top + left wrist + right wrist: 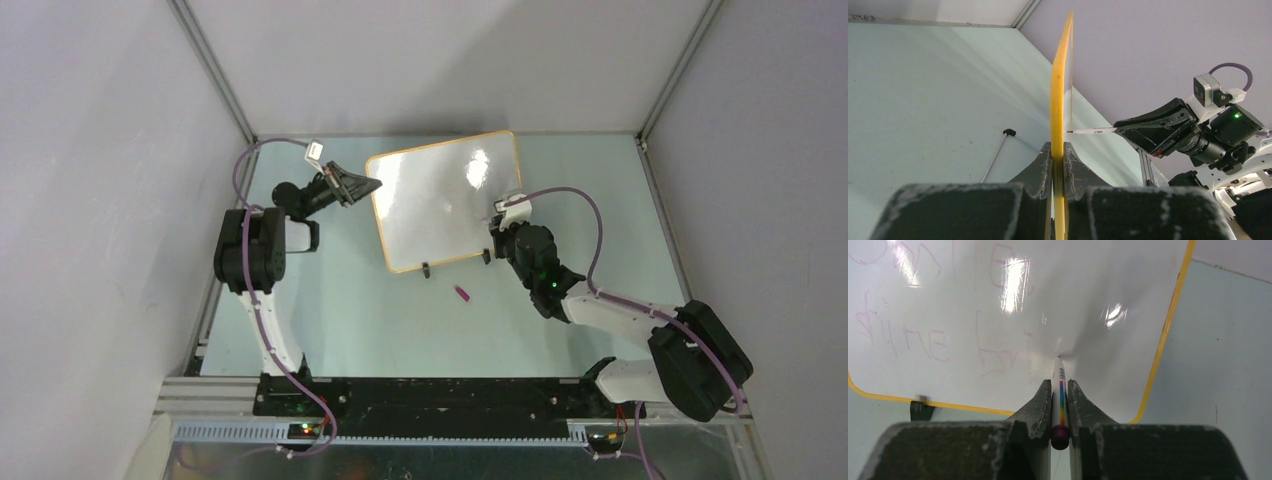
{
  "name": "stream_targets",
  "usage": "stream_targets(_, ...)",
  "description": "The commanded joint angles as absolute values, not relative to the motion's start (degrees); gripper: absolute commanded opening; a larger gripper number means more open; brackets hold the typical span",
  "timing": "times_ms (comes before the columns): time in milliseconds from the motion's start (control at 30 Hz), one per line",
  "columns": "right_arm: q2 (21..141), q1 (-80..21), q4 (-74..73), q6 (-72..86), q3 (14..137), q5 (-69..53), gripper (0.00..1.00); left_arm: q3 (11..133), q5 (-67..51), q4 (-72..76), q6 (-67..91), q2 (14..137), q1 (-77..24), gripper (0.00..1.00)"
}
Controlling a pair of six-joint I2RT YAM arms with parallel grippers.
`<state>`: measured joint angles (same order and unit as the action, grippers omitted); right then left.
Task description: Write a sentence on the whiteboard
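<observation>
Basically, glossy white rectangular whiteboard (440, 205) with rounded corners, thin orange-yellow frame, two black clip feet and faint pink scribbles, sits toward the far side of the pale green table (330, 320). Long axis runs left-right, slightly skewed, feet on the near edge. Left gripper (1058, 152) is clamped on its left edge. Right gripper (1060, 387) pinches a rainbow-striped white marker (1059, 367), tip at the board face.

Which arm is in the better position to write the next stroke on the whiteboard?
Right. The right gripper is shut on the marker, its tip at the whiteboard face. The left gripper is shut on the board's yellow edge, holding it.
</observation>
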<state>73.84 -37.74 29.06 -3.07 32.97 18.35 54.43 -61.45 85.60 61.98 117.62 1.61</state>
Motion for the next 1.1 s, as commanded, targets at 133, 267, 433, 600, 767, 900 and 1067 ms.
stream_targets(133, 75.4, -37.4, 31.2, -3.8, 35.6, 17.6, 0.00, 54.4, -61.9, 87.6, 59.8, 116.7, -0.2, 0.00)
stream_targets(267, 75.6, -37.7, 31.3, -3.9, 35.8, 16.8, 0.00, 54.4, -61.9, 87.6, 59.9, 116.7, -0.2, 0.00)
stream_targets(433, 75.8, -38.7, 31.4, -4.8, 35.8, 16.4, 0.00, 54.4, -61.9, 87.6, 59.9, 116.7, -0.2, 0.00)
stream_targets(600, 75.8, -39.2, 30.2, -4.9, 35.8, 16.4, 0.00, 54.4, -62.0, 87.6, 59.9, 116.7, -0.2, 0.00)
stream_targets(767, 75.8, -39.6, 29.2, -5.1, 35.8, 16.5, 0.00, 54.5, -62.0, 87.6, 59.9, 116.7, -0.2, 0.00)
stream_targets(900, 75.5, -39.7, 27.6, -4.5, 35.8, 16.5, 0.00, 54.4, -62.0, 87.6, 59.9, 116.7, -0.2, 0.00)
stream_targets(1067, 75.3, -39.8, 26.0, -4.2, 35.8, 16.5, 0.00, 54.4, -62.0, 87.6, 59.9, 116.7, -0.2, 0.00)
